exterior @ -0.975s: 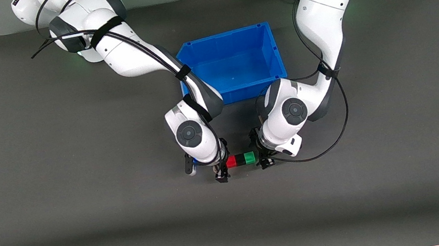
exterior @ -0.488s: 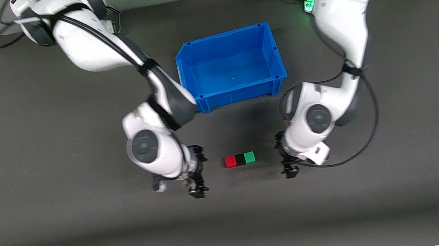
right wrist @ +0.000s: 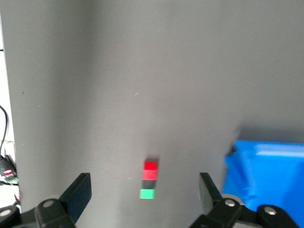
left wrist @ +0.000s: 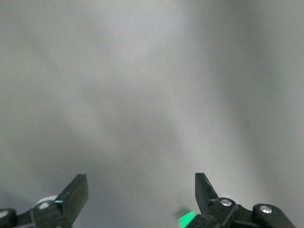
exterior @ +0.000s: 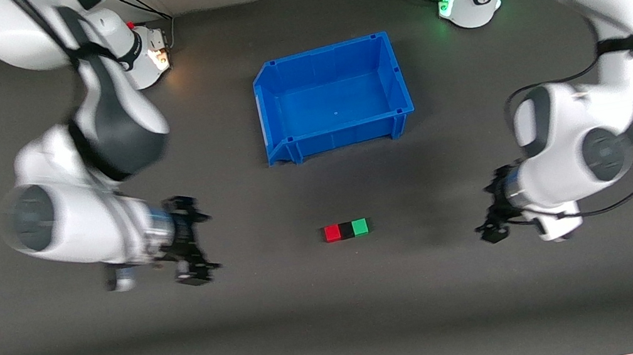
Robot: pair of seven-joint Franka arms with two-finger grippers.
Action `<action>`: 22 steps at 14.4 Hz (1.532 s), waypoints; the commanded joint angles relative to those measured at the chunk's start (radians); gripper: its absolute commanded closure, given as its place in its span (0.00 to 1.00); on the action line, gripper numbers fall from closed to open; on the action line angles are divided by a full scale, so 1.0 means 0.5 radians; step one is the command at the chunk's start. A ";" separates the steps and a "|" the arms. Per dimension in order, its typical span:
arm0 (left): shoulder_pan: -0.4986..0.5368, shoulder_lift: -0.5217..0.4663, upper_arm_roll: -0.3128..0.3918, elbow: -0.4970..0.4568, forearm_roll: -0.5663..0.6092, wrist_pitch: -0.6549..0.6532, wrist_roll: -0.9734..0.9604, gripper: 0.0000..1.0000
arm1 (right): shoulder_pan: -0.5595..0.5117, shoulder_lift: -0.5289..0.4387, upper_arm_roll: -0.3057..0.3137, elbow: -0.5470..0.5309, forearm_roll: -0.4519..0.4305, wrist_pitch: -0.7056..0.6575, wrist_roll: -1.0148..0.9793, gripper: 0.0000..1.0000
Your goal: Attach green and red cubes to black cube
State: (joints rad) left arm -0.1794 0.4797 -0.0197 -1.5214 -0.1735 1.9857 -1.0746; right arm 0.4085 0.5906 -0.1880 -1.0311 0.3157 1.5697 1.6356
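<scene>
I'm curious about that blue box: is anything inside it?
The blue bin looks empty: only its bare blue floor shows. The inner face of its wall nearest the front camera is hidden. The red cube, black cube and green cube sit outside.

Both arms are hanging wide apart over the mat [exterior: 336, 301]. Left gripper [exterior: 493, 219] is holding its fingers spread, empty. Right gripper [exterior: 191, 238] is doing the same, fingers apart, empty.

Even overhead light was soft; both arms [exterior: 89, 226] smeared with blur, and the left wrist view looked hazy.
</scene>
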 commanded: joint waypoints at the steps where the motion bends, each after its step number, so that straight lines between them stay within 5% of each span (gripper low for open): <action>1: 0.076 -0.171 0.012 -0.025 0.043 -0.176 0.537 0.00 | -0.145 -0.175 0.014 -0.085 -0.009 -0.230 -0.316 0.00; 6: 0.337 -0.449 0.009 0.064 0.089 -0.712 1.438 0.00 | -0.458 -0.392 -0.004 -0.241 -0.039 -0.443 -0.969 0.00; 8: 0.365 -0.581 0.012 0.055 0.108 -0.808 1.740 0.00 | -0.492 -0.463 -0.117 -0.318 -0.042 -0.476 -1.263 0.00; 13: 0.362 -0.830 0.006 0.052 0.258 -0.998 2.084 0.00 | -0.486 -0.506 -0.437 -0.328 -0.088 -0.547 -2.125 0.00; 18: 0.322 -0.947 -0.013 0.030 0.396 -1.045 2.244 0.00 | -0.470 -0.531 -0.468 -0.355 -0.223 -0.516 -2.881 0.00; 22: 0.236 -0.947 0.006 -0.037 0.457 -1.017 2.250 0.00 | -0.369 -0.543 -0.465 -0.380 -0.275 -0.394 -3.010 0.00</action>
State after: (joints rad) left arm -0.0486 0.0270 -0.0273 -1.4988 0.0318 1.4655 0.0341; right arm 0.1792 0.3540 -0.4169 -1.1787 0.2183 1.3271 0.1804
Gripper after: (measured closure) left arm 0.000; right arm 0.000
